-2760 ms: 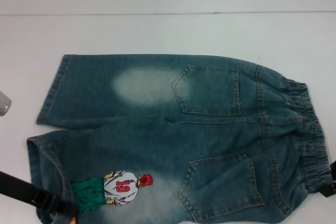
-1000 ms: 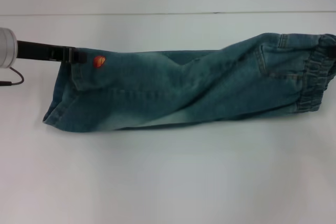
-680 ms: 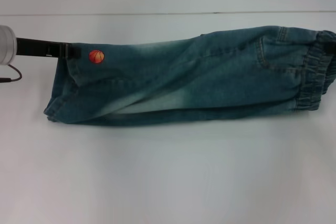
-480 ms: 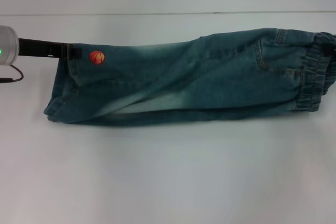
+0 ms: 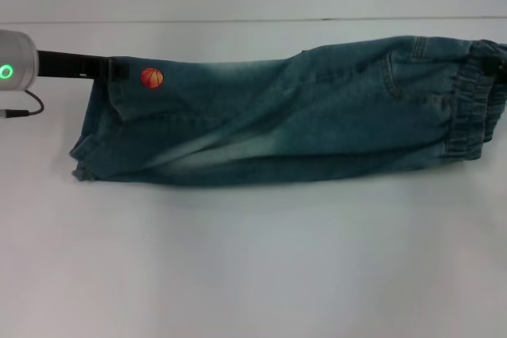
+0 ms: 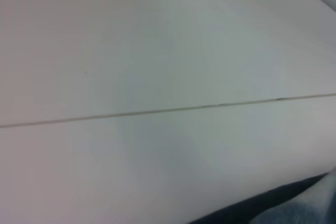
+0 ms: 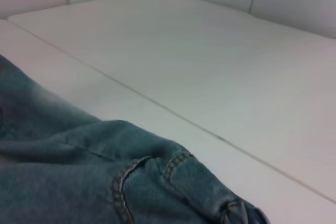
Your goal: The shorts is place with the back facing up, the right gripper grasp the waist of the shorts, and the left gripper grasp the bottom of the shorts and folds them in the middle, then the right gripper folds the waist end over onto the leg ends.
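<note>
Left pincer [image 5: 111,69] clamped on the hem corner of the shorts [image 5: 285,116], beside the orange ball print [image 5: 151,77]. Right pincer [image 5: 499,65] at the gathered waist [image 5: 475,104], gripping it. Stretched lengthwise across the white desk [image 5: 253,259], apparently to keep the middle fold flat.

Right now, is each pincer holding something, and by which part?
The left pincer grips the blue-green faded denim shorts at the hem corner beside the orange ball print. The right pincer grips the gathered waistband.
</note>
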You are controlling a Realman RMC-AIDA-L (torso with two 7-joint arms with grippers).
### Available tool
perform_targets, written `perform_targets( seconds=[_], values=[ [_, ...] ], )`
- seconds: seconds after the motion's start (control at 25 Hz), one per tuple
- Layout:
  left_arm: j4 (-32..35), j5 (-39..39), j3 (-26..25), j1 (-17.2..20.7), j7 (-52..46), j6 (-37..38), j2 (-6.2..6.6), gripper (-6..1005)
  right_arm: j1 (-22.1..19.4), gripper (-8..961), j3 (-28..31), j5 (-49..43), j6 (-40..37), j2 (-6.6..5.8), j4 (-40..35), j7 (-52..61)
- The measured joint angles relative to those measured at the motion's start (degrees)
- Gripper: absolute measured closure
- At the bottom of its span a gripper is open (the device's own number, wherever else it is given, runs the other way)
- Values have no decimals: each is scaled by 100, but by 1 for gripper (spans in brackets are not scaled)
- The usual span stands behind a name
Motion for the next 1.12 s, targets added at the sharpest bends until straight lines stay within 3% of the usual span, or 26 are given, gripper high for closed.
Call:
perform_targets(
  seconds=[0.28, 0.36, 0.52, 0.76, 0.8, 0.84, 1.12],
  values=[
    [-12, 60, 385, 48, -264, -431, -62, 994, 106, 787, -425, -71, 649, 40, 170, 57],
    [-43, 62, 400, 49, -291, -413, -53, 936, 128, 783, -632, -159, 665, 43, 166, 145],
    [-47, 64, 432, 74, -329, -218, -28, 821, 136, 622, -826, -221, 688, 43, 133, 230],
    [67, -1, 406, 228, -277, -141, -29, 602, 58, 368, -828, -215, 573, 47, -72, 196],
    [71, -32, 406, 244, -248, -137, -34, 494, 36, 325, -818, -205, 471, 51, -145, 187],
    [76, -68, 410, 263, -211, -129, -45, 385, 15, 301, -804, -202, 376, 50, -207, 191],
    [150, -129, 428, 287, -107, -3, -132, 140, -55, 136, -843, -407, 97, -32, -311, 426]
  ],
)
